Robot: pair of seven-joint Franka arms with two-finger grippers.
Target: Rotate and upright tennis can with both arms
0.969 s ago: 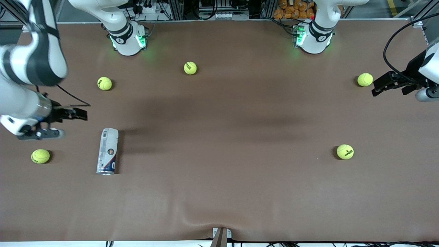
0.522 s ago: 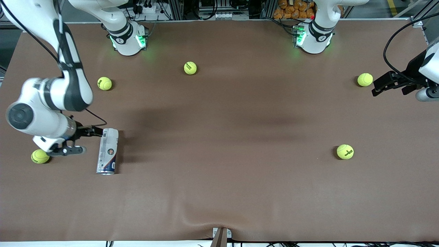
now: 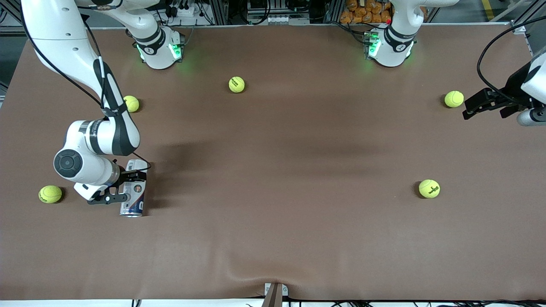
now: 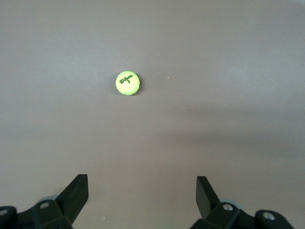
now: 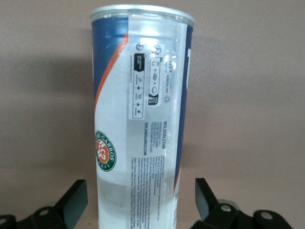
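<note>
The tennis can (image 3: 133, 192) lies on its side on the brown counter (image 3: 273, 221) toward the right arm's end, its metallic rim at the end nearer the front camera. Its label is white-silver with a dark blue band, an orange stripe and a round green-and-orange emblem (image 5: 105, 151). The right claw (image 3: 130, 184) sits at the can's middle, its fingers (image 5: 71, 200) spread wide, one at either side, not gripping. The left claw (image 3: 482, 104) waits, wide open, near a tennis ball (image 3: 454, 99).
</note>
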